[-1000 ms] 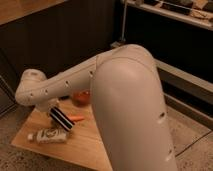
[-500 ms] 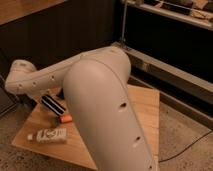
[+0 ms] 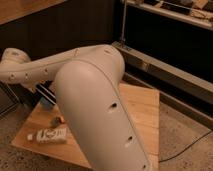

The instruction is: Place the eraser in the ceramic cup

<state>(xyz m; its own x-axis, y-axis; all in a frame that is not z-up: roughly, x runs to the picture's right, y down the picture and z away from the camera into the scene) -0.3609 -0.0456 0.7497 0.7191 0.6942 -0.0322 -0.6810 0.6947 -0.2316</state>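
My large white arm (image 3: 95, 95) fills the middle of the camera view and reaches left. The gripper itself is partly hidden behind the arm at the left. The gripper (image 3: 44, 92), black with pale stripes, sticks out slantwise from under the arm, its upper end hidden, and is shut. Just below it shows a small patch of light blue (image 3: 50, 103) that looks like the ceramic cup, mostly covered by the arm.
A white labelled tube (image 3: 49, 135) lies near the front left of the wooden table (image 3: 145, 110). An orange carrot tip (image 3: 60, 120) peeks out beside the arm. A dark shelf unit with a metal rail (image 3: 165, 75) stands behind and to the right.
The gripper has moved up and to the left while the white tube stayed put. The arm has swung further left and now covers the orange-red bowl.
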